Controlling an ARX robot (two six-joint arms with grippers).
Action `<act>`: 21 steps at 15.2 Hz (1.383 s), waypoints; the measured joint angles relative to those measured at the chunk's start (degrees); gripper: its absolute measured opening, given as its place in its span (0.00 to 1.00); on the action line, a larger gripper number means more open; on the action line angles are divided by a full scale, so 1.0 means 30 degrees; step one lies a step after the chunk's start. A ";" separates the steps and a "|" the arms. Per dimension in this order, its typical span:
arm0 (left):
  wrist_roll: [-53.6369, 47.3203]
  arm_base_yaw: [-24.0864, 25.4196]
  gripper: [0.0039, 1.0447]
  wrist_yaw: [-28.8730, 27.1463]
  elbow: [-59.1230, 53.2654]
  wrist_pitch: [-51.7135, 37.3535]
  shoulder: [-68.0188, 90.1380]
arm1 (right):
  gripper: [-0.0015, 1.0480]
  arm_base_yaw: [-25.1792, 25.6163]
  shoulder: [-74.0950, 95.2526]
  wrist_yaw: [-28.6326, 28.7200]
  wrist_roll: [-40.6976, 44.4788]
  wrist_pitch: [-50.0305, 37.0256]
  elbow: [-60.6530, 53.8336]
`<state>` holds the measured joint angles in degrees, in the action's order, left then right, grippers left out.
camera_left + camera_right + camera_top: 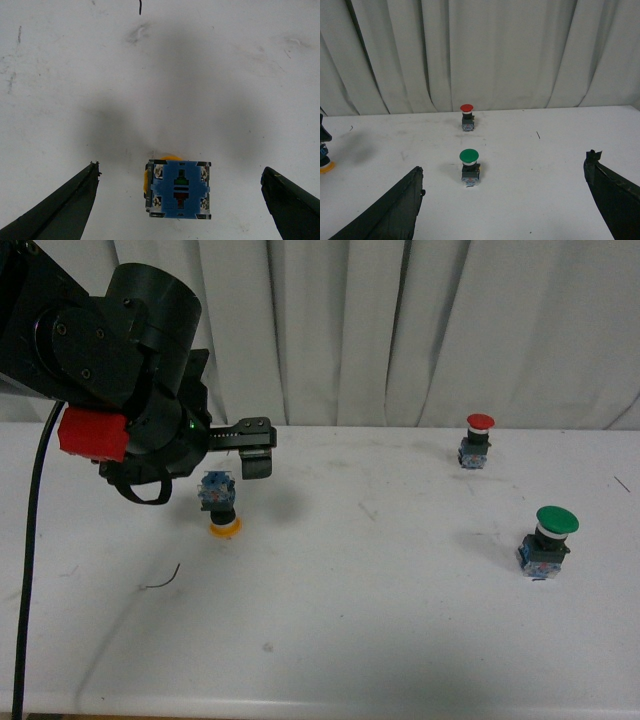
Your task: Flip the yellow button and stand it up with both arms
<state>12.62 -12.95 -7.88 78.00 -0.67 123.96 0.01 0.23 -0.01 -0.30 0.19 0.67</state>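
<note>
The yellow button [219, 506] rests upside down on the white table [360, 630], orange cap on the surface and blue base [179, 189] facing up. My left gripper [235, 462] hovers just above it, open. In the left wrist view the left gripper [179, 170] has its two dark fingers [75, 200] standing wide on either side of the base, touching nothing. The right gripper [505, 162] is open and holds nothing; it is out of the front view. Its wrist view catches the yellow button [326, 166] at the far left edge.
A green-capped switch [548, 538] stands upright at the right. A red-capped switch [477, 440] stands upright further back. A white curtain [420, 330] hangs behind the table. A thin dark scrap [160, 580] lies near the front left. The table's front edge [330, 706] runs along the bottom.
</note>
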 joint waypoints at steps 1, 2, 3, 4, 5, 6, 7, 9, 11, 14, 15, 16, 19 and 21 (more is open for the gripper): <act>-0.0211 -0.0007 0.94 0.0007 0.0058 -0.0015 0.0080 | 0.94 0.0000 0.0000 0.0000 0.0000 0.0000 0.0000; -0.0364 -0.0007 0.94 0.0015 0.0058 -0.0036 0.0138 | 0.94 0.0000 0.0000 0.0000 -0.0007 0.0000 0.0000; -0.0466 -0.0007 0.94 0.0000 0.0058 -0.0044 0.0189 | 0.94 0.0000 0.0000 0.0000 -0.0007 0.0000 0.0000; -0.0729 -0.0007 0.94 -0.0007 0.0131 0.0051 0.0328 | 0.94 0.0000 0.0000 0.0000 -0.0007 0.0000 0.0000; -0.0882 0.0000 0.94 -0.0029 0.0248 0.0124 0.0517 | 0.94 0.0000 0.0000 0.0000 -0.0007 0.0000 0.0000; -0.0933 0.0029 0.94 -0.0007 0.0262 0.0160 0.0670 | 0.94 0.0000 0.0000 0.0000 -0.0007 0.0000 0.0000; -0.0954 0.0029 0.94 0.0007 0.0262 0.0291 0.0721 | 0.94 0.0000 0.0000 0.0000 0.0000 0.0000 0.0000; -0.1013 0.0029 0.94 0.0000 0.0270 0.0284 0.0736 | 0.94 0.0000 0.0000 0.0000 -0.0007 0.0000 0.0000; -0.1013 0.0022 0.94 0.0000 0.0262 0.0386 0.0743 | 0.94 0.0000 0.0000 0.0000 -0.0007 0.0000 0.0000; -0.1144 -0.0029 0.93 -0.0022 0.0321 0.0517 0.0743 | 0.94 0.0000 0.0000 0.0000 -0.0007 0.0000 0.0000; -0.1202 -0.0051 0.85 -0.0051 0.0357 0.0525 0.0743 | 0.94 0.0000 0.0000 0.0000 -0.0007 0.0000 0.0000; -0.1209 -0.0080 0.75 -0.0095 0.0430 0.0576 0.0743 | 0.94 0.0000 0.0000 0.0000 -0.0007 0.0000 0.0000; -0.1209 -0.0270 0.33 -0.0219 0.0663 0.0525 0.0809 | 0.94 0.0000 0.0000 0.0000 0.0000 0.0000 0.0000; -0.1202 -0.0291 0.29 -0.0255 0.0787 0.0641 0.0823 | 0.94 0.0000 0.0000 0.0000 -0.0007 0.0000 0.0000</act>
<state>9.02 -13.82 -8.64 80.36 1.26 126.43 0.01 0.23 -0.01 -0.32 0.19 0.67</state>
